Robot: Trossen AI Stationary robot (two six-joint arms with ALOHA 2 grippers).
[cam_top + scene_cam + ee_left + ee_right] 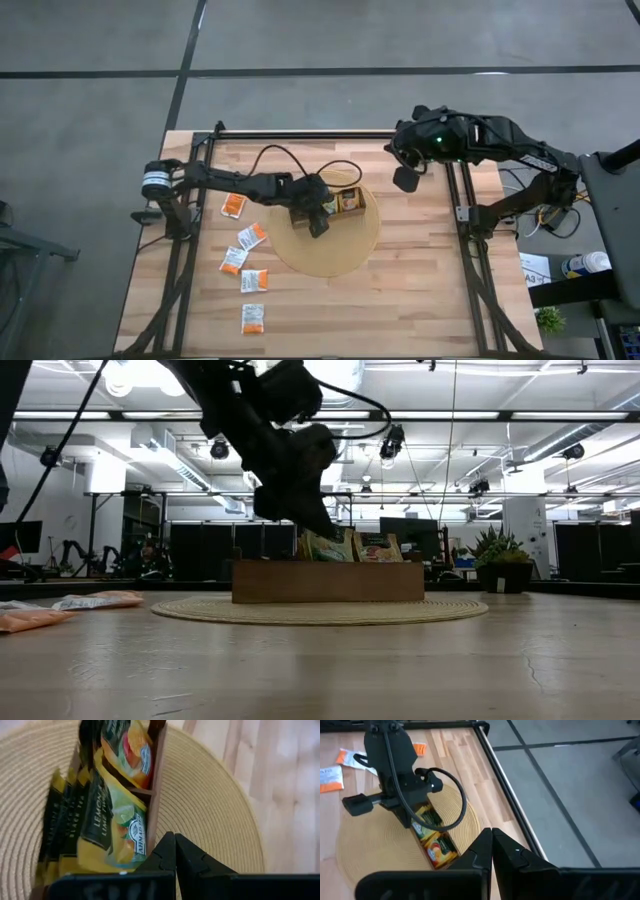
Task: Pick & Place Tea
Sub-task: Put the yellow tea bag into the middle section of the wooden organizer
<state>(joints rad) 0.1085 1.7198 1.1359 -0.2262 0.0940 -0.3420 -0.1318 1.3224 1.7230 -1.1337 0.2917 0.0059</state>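
Note:
A brown wooden tray (350,200) stands on a round woven mat (330,255). Yellow-green tea sachets (115,825) and an orange-red one (132,750) stand upright in its compartments. Several white-and-orange tea sachets (251,237) lie flat on the table to the left of the mat. My left gripper (320,224) is shut with nothing between its fingers. It slants down just above the middle of the tray's near side, beside the tray's wall (156,795). My right gripper (405,180) is shut and empty, raised high near the table's far right corner (491,847).
A black frame rail (465,220) runs along the table's right side, and another (300,133) runs along the far edge. Bare wood lies to the right of and in front of the mat. The left arm's cable (455,795) loops over the tray.

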